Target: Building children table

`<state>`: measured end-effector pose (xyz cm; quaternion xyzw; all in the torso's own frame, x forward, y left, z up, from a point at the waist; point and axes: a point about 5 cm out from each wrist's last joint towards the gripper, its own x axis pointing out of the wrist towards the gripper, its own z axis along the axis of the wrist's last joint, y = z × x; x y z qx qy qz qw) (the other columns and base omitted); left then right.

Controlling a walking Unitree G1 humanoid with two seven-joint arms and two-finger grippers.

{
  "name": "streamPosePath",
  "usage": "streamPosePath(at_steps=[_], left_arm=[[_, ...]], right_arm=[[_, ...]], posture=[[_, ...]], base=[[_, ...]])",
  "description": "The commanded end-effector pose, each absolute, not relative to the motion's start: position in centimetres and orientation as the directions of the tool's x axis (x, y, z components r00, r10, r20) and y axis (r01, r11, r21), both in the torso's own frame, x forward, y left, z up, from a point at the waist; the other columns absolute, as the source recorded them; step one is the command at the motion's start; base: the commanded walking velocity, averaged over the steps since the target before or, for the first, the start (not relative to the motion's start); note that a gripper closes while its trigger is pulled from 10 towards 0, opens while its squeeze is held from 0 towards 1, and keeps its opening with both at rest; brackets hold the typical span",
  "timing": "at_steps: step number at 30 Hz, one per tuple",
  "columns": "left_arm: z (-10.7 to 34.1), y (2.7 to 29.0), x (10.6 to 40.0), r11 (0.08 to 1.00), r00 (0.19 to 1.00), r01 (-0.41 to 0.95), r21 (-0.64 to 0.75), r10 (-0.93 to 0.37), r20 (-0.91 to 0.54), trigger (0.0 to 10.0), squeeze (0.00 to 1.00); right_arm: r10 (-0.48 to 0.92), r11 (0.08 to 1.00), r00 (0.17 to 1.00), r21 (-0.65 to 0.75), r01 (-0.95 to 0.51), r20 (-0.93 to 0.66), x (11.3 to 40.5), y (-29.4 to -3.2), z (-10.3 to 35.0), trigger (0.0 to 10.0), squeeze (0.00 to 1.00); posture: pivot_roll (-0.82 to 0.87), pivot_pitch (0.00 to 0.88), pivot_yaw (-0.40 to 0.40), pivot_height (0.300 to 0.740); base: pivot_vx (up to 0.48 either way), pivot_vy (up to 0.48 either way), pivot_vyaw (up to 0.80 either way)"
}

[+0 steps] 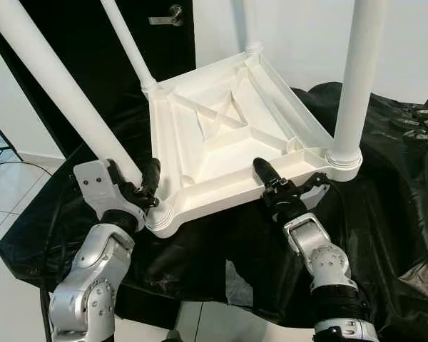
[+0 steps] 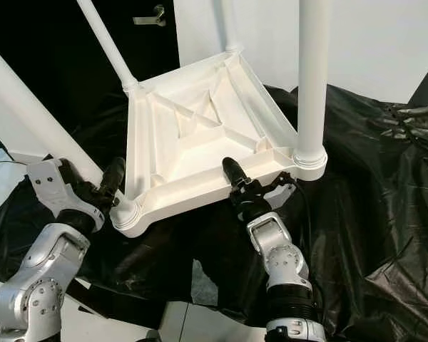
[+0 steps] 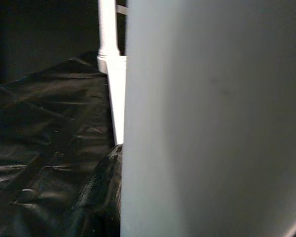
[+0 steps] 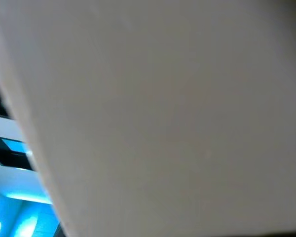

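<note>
Both silver arms come up from the bottom edge toward the upside-down white table (image 1: 228,135), which sits tilted on a black sheet (image 1: 385,185) with its legs sticking up.

Left gripper (image 1: 144,187) is at the near-left corner, wrist bent in, with one black finger (image 1: 150,178) up along the corner right at the foot of the near-left leg (image 1: 64,92). Pretty sure it's clamped on that leg, going by the left wrist view, where a big blurry white column (image 3: 212,118) sits right up against the lens. That same view also gives a low look across the sheet to another leg (image 3: 107,29) and the table edge, which the head cams don't give you.

Right gripper (image 1: 285,184) is on the near rim: one finger (image 1: 265,171) pokes over into the ribbed underside, the other (image 1: 315,181) sits outside by the near-right leg (image 1: 357,78), so it looks pinched on the rim. Right wrist view is just an out-of-focus pale surface (image 4: 153,113) with a blue glow in one corner, can't make out more.

Leg tops are cut off by the frame. A dark door (image 1: 93,43) with a handle stands behind.
</note>
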<state>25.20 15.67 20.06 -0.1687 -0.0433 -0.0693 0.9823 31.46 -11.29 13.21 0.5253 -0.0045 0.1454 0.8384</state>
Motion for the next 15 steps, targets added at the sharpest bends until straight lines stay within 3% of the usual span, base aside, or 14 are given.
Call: streamPosePath(at_steps=[1,11,12,15], left_arm=[[21.4,15.4,25.4,0.936,0.982,0.149,-0.320,-0.103,0.157,10.0,0.00],[22.0,14.9,25.7,0.932,0.982,0.134,-0.337,-0.080,0.170,10.0,0.00],[22.1,14.8,25.7,0.931,0.982,0.135,-0.338,-0.080,0.173,10.0,0.00],[22.2,14.8,25.8,0.931,0.981,0.134,-0.338,-0.077,0.176,10.0,0.00]], right_arm=[[0.202,0.354,0.939,0.873,-0.335,0.278,31.5,-7.1,15.7,10.0,0.00],[0.193,0.382,0.941,0.862,-0.332,0.277,31.8,-6.2,16.0,10.0,0.00],[0.201,0.370,0.941,0.868,-0.331,0.273,31.6,-5.9,15.9,10.0,1.00],[0.195,0.369,0.944,0.872,-0.323,0.268,31.4,-6.0,15.8,10.0,1.00]], posture=[[0.18,0.044,-0.020,0.740],[0.20,0.041,-0.021,0.740],[0.20,0.039,-0.019,0.740],[0.20,0.037,-0.015,0.740]], base=[[0.000,0.000,0.00],[0.000,0.000,0.00],[0.000,0.000,0.00],[0.000,0.000,0.00]])
